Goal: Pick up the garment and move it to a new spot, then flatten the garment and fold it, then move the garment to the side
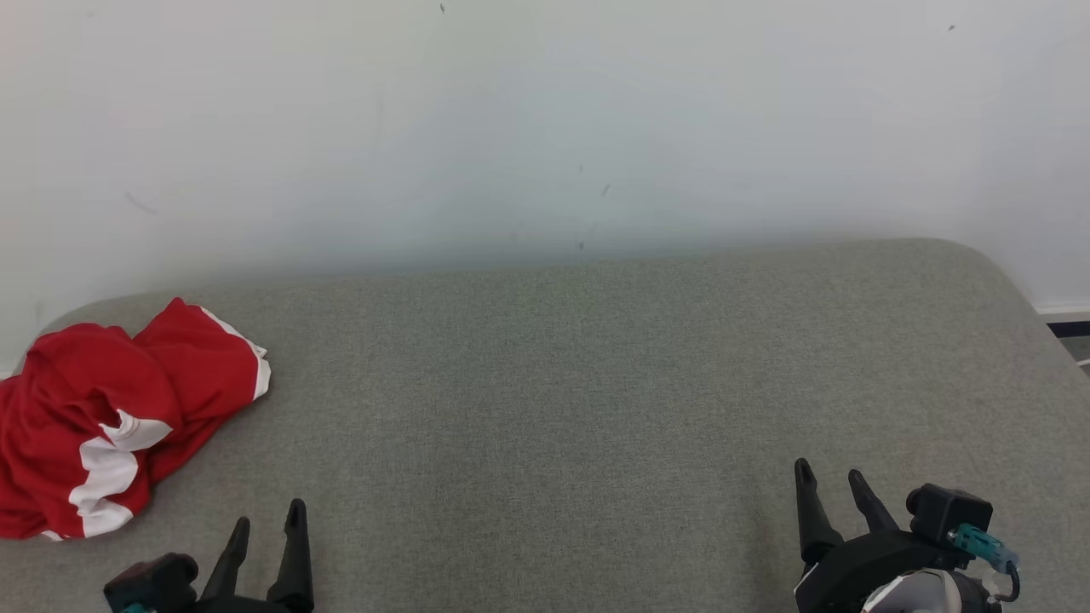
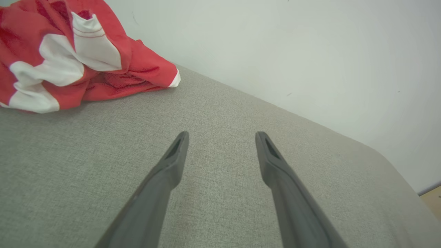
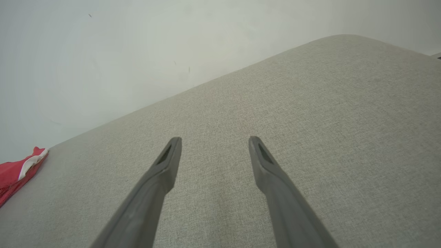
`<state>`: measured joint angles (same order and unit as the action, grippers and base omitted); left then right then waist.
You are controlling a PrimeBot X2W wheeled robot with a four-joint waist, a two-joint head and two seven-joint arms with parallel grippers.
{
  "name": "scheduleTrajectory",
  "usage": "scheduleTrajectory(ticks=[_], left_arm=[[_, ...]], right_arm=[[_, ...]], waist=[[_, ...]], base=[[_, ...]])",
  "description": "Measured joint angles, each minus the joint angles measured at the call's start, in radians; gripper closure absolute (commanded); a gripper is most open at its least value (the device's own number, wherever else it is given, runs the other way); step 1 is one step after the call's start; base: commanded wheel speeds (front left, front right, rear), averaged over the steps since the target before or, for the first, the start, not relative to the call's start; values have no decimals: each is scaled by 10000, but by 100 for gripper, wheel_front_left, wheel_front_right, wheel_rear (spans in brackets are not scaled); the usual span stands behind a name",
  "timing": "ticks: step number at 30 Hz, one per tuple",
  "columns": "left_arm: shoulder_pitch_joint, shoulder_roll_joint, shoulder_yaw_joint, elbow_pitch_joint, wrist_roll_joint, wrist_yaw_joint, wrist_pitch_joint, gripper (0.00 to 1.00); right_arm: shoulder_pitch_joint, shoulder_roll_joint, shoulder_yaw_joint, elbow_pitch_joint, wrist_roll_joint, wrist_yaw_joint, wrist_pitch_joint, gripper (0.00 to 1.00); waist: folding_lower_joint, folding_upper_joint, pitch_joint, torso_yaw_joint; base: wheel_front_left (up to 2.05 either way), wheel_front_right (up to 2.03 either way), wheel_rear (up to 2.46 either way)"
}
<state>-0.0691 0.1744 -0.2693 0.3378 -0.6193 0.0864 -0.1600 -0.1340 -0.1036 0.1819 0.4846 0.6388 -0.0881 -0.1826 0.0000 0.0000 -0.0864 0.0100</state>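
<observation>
A red garment with white stripes (image 1: pixel 111 417) lies crumpled at the far left of the grey fabric surface (image 1: pixel 596 383), partly cut off by the frame's edge. The left wrist view has the garment (image 2: pixel 69 55) at its upper left; a corner of the garment (image 3: pixel 17 170) peeks in at the left of the right wrist view. My left gripper (image 1: pixel 268 519) stands open at the lower left, a short way right of the garment and apart from it. At the lower right my right gripper (image 1: pixel 830 481) is open, far from the cloth. Both hold nothing.
A pale wall (image 1: pixel 545 128) rises right behind the surface. The surface has rounded far corners; its right edge (image 1: pixel 1035 306) drops to a strip of floor (image 1: pixel 1075 340). Bare grey fabric stretches between the two grippers.
</observation>
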Motion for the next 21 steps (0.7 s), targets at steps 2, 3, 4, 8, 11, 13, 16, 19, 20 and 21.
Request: scheduleTrajectory(ticks=[2,3,4,8,11,13,16,19,20,21], left_arm=[[-3,90,-123,4,412,27,-6,0],[-11,150,-194,6,573,65,-8,0],[-20,213,-299,12,759,104,-6,0],[-22,263,-608,10,1432,196,-4,0],[-27,357,-748,10,1860,240,0,0],[-43,449,-859,12,2207,293,13,0],[-132,497,-1041,8,2568,378,29,0],[-223,502,-1057,-35,2761,378,105,0],[-222,502,-1057,-35,2763,378,146,0],[-222,506,-1057,-33,2771,378,219,0]], right_arm=[[-1,21,10,61,-293,-17,-33,0],[-1,38,13,102,-426,-69,-38,0],[-3,48,17,157,-554,-98,-38,0],[-2,50,29,330,-1080,-190,-71,0],[-2,58,61,382,-1484,-278,-115,0],[-3,59,86,416,-1781,-320,-128,0],[-2,65,107,472,-2173,-362,-173,0],[0,69,81,462,-2290,-362,-169,0],[1,75,61,443,-2291,-364,-165,0],[3,82,42,410,-2314,-364,-157,0]], waist=[[0,0,-32,20],[0,0,-50,29],[-1,0,-69,37],[0,0,-150,67],[0,0,-213,84],[0,0,-255,90],[0,0,-314,99],[0,1,-336,107],[0,0,-340,108],[0,1,-343,109]], base=[[0,0,0],[0,0,0],[0,0,0],[0,0,0],[0,0,0],[0,0,0],[0,0,0],[0,0,0],[0,0,0],[0,0,0]])
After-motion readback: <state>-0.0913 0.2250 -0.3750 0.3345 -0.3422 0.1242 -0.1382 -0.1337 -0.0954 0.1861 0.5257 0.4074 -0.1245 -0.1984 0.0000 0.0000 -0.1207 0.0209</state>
